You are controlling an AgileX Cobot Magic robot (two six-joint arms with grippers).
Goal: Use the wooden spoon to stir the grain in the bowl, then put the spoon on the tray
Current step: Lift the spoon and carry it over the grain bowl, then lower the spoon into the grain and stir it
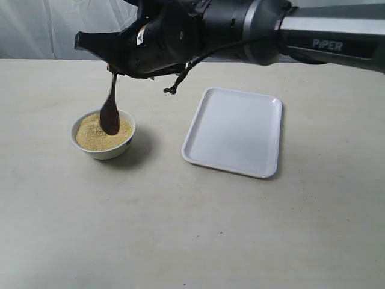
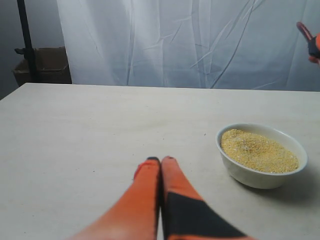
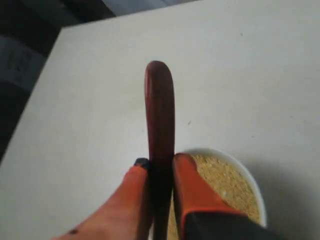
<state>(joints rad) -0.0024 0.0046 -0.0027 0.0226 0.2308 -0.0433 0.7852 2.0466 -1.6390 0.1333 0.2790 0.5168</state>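
Note:
The white bowl (image 1: 103,147) of pale yellow grain (image 1: 90,137) stands left of the white tray (image 1: 234,131). My right gripper (image 1: 112,67) reaches across above the bowl, shut on the handle of the dark wooden spoon (image 1: 110,111). The spoon hangs scoop-down over the bowl's far side. In the right wrist view the spoon (image 3: 159,110) juts out between the fingers (image 3: 190,185), with the bowl (image 3: 252,187) below. The left wrist view shows the grain (image 2: 257,150) with no spoon in it. My left gripper (image 2: 161,160) is shut and holds nothing, high over the table, with the bowl (image 2: 260,175) some way ahead.
The tray holds nothing. A white curtain (image 2: 190,40) hangs behind the table. A dark stand and a box (image 2: 42,65) sit past the table's far left corner. My right arm's black body (image 1: 198,33) spans the upper scene above the tray.

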